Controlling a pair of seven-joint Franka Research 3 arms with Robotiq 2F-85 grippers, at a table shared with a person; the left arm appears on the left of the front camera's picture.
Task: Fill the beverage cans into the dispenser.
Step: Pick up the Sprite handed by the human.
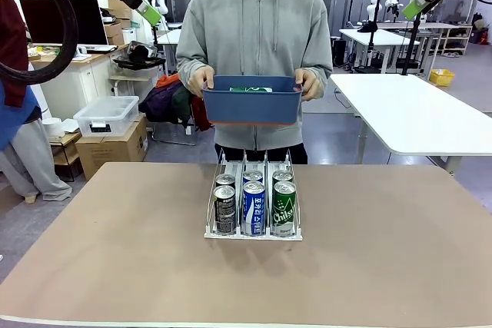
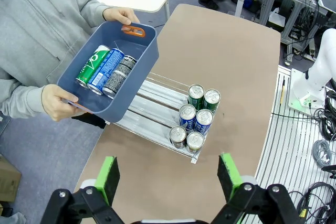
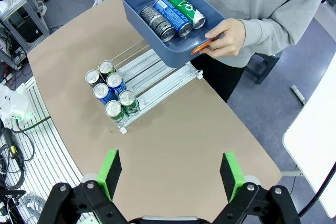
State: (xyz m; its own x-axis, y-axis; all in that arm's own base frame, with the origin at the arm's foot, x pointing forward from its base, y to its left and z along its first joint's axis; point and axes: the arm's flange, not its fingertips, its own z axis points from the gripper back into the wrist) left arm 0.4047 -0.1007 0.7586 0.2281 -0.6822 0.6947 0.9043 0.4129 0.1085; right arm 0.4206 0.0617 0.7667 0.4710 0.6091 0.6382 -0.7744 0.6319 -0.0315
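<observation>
The bench (image 1: 115, 266) holds the dispenser (image 2: 152, 103), six cans (image 1: 254, 207) standing at its front. A person (image 1: 254, 28) holds a blue bin (image 1: 252, 109) up by both ends, three more cans (image 2: 105, 70) lying inside. The left claw (image 2: 169, 167) and right claw (image 3: 170, 163) hang spread, empty. If the bin wobbles, a round can may slip away.

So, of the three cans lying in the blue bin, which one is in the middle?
The blue-and-white can, flanked by the green can and the black can in the blue bin.

Nine cans (image 2: 202, 120), one dispenser (image 2: 160, 109), one bin (image 2: 139, 71)
</observation>
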